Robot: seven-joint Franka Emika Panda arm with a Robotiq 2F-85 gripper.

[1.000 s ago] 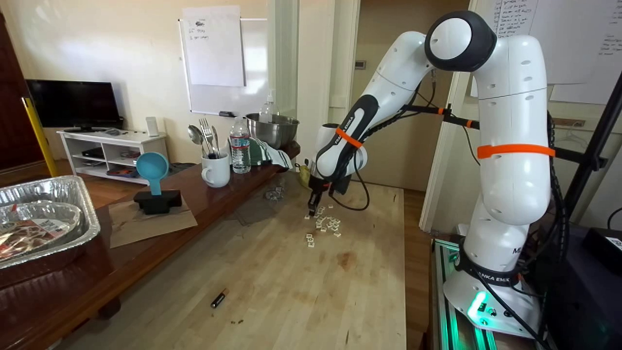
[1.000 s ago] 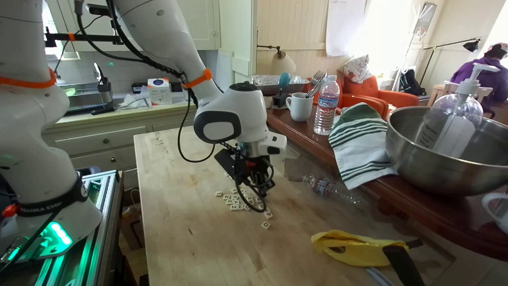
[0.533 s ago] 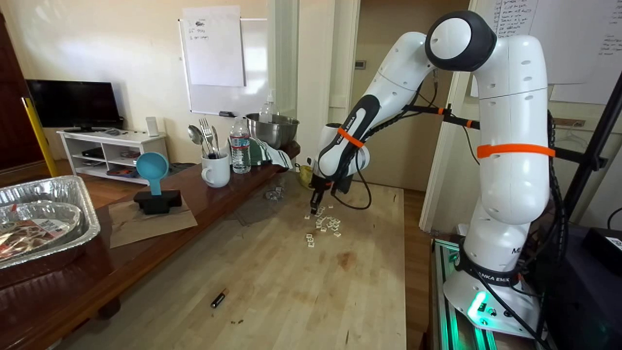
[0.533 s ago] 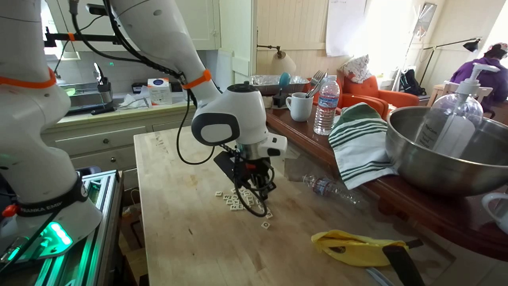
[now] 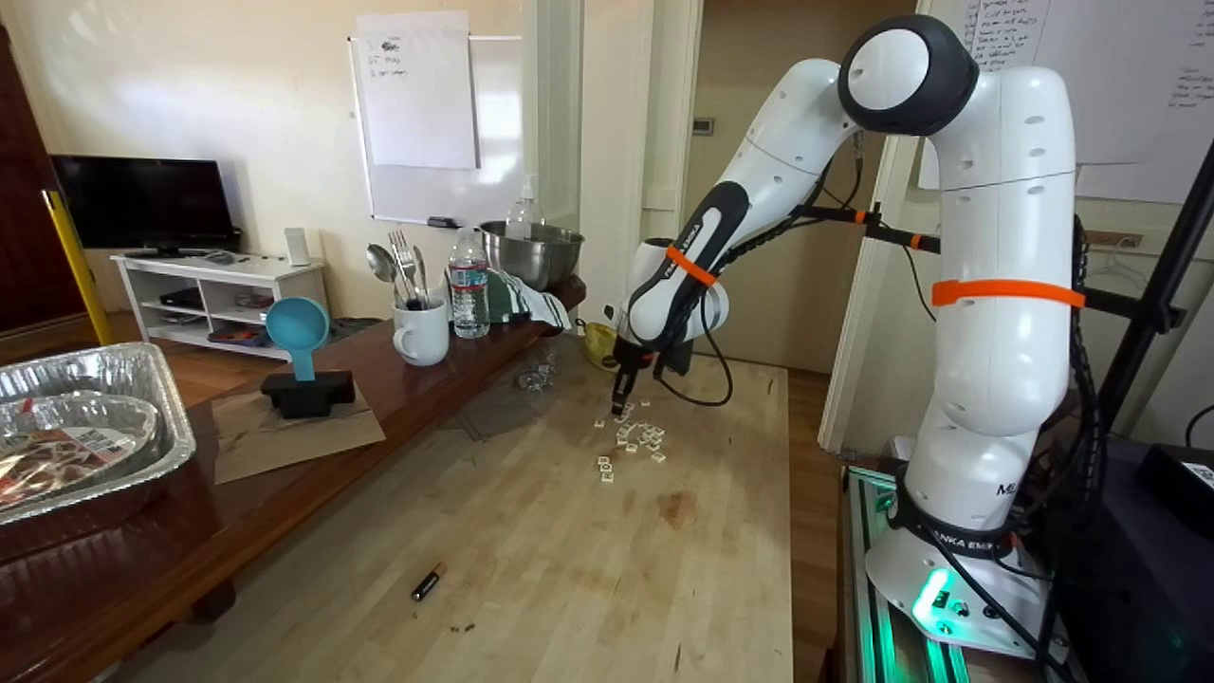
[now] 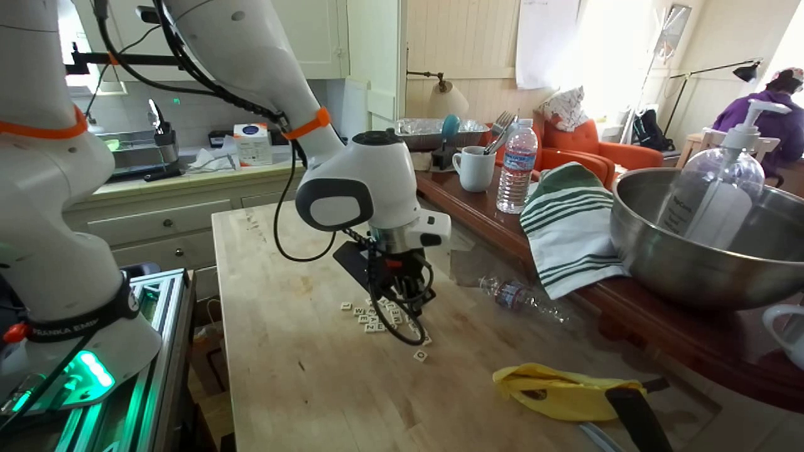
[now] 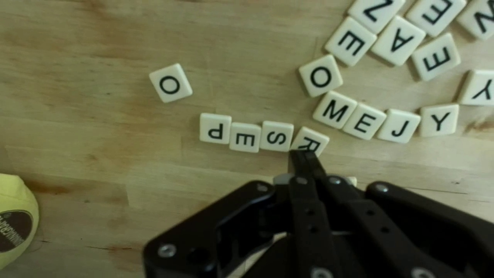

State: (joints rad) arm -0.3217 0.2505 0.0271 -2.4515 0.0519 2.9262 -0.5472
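My gripper is shut with its black fingertips together and nothing visible between them. In the wrist view its tips overlap the lower edge of the R tile; I cannot tell whether they touch it. Leftward from that tile runs a short row: the S tile, the E tile and the P tile. A lone O tile lies farther left. To the upper right are more cream letter tiles, among them an M tile. Both exterior views show the gripper low over the far tiles.
A yellow pouch lies on the wooden table. A clear bottle is on its side near the dark raised counter, which carries a mug, a steel bowl and a towel. A battery lies on the table.
The arm has shifted slightly, the gripper drifting right and a little up in an exterior view. Its jaws stayed shut. The visible tiles look unmoved.
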